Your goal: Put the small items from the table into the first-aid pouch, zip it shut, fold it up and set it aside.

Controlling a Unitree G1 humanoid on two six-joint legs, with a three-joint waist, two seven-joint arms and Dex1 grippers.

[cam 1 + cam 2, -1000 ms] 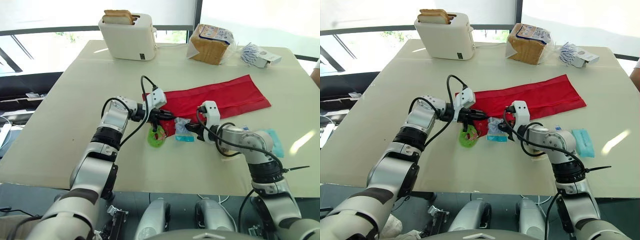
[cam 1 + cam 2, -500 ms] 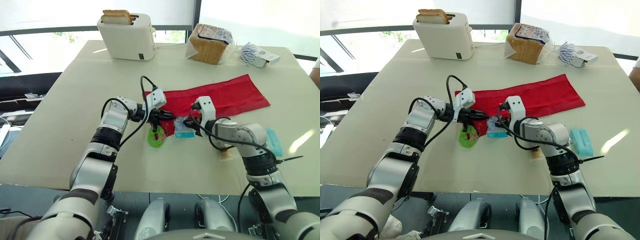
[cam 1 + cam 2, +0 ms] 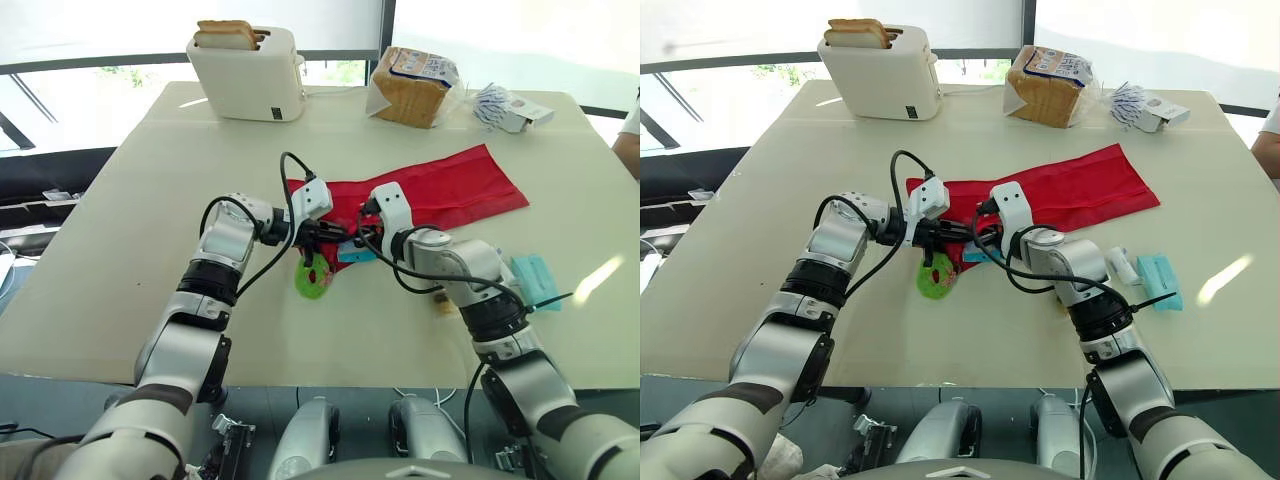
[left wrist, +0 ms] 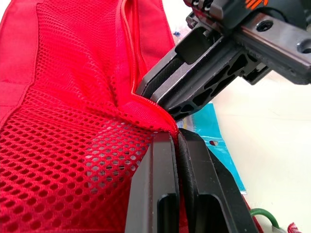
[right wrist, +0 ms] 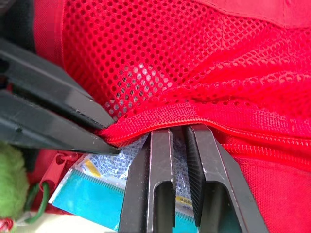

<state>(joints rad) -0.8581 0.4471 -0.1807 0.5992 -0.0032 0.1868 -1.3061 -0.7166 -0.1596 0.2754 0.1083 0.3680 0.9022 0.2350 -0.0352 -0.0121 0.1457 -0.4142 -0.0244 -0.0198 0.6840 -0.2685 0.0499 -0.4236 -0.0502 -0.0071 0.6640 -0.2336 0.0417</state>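
**Left eye view.** The red first-aid pouch [image 3: 440, 188] lies unfolded across the middle of the table [image 3: 120, 230]. Its near-left corner is raised between my two grippers. My left gripper [image 3: 330, 233] and my right gripper [image 3: 362, 238] meet tip to tip at that corner. A teal packet [image 3: 354, 255] sits at the right gripper's tips. A green ring-shaped item [image 3: 314, 278] lies on the table just beside the corner, on my side of it. A second teal pack [image 3: 532, 272] rests to my right, well apart from the pouch. At the far edge stand a toaster [image 3: 247, 72], a bagged loaf [image 3: 415, 86] and a small box [image 3: 515, 110].

**Right eye view.** The scene is the same. A small white tube [image 3: 1123, 265] lies just beside the second teal pack.

**Left wrist view.** My left fingers are pressed together on the zippered rim of the pouch's mesh pocket and hold it up off the table. The right gripper's fingers come against that rim from the opposite side, with the teal packet beneath them.

**Right wrist view.** My right fingers are drawn nearly together, with the clear-and-teal packet pinched between them directly under the raised rim. I cannot tell whether the packet's leading end is already inside the opening. The red zip pull [image 5: 48, 177] hangs beside the packet, next to the green item.
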